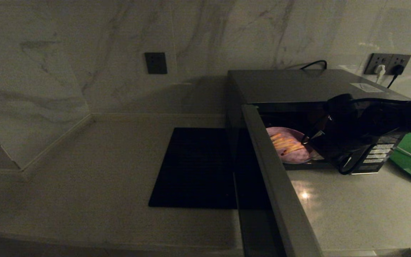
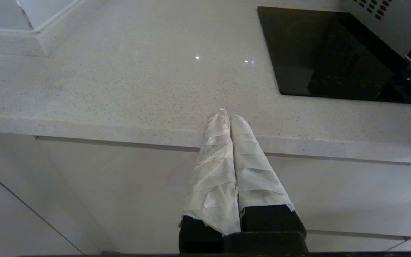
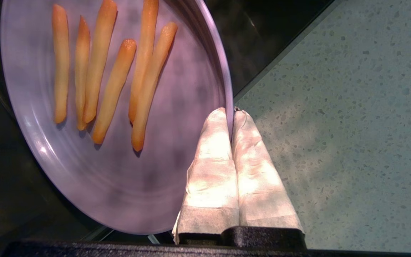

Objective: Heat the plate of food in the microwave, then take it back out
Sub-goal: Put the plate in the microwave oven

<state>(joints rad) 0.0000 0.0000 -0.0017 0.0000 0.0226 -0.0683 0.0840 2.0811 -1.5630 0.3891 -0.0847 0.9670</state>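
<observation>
Plate of food sits in the open microwave, rim at three o'clock pinched by the right claw; keep it level over the sill.

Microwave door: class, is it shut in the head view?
No. The microwave door stands swung open, and the plate of food shows inside the cavity.

Marble wall, pale countertop (dim)

A home kitchen is indicated by a speckled stone countertop, marble-tiled wall, wall sockets and microwave.
</observation>
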